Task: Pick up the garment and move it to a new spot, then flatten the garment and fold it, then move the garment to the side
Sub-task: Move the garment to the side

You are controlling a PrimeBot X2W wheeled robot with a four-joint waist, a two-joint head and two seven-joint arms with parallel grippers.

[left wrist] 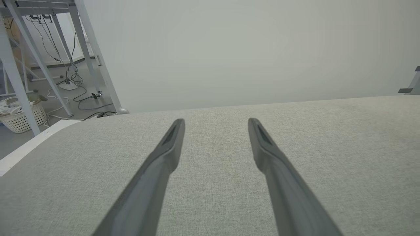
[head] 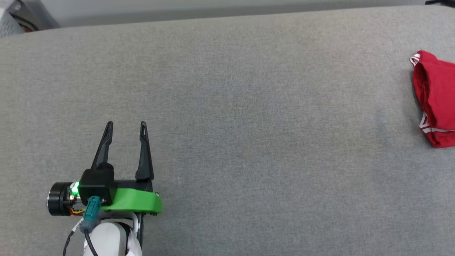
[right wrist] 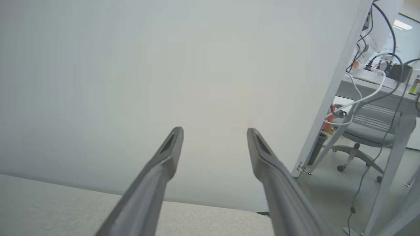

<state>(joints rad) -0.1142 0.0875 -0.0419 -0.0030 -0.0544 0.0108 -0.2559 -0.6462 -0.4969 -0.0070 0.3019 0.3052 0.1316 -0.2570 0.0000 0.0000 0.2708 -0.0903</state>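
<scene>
Head view: my left claw (head: 126, 123) is wide open and empty above the gray tabletop (head: 249, 106). The shirt (head: 435, 96) lies folded at the far right, well apart and cut off by the frame. Its long axis runs away from me, with striped trim near both ends.

Left wrist view: nothing lies between the fingers.

Right wrist view: my right claw (right wrist: 215, 131) is wide open and empty, aimed at the wall (right wrist: 131, 65).

Judgement: the shirt looks set aside, so retract both claws without touching it.
</scene>
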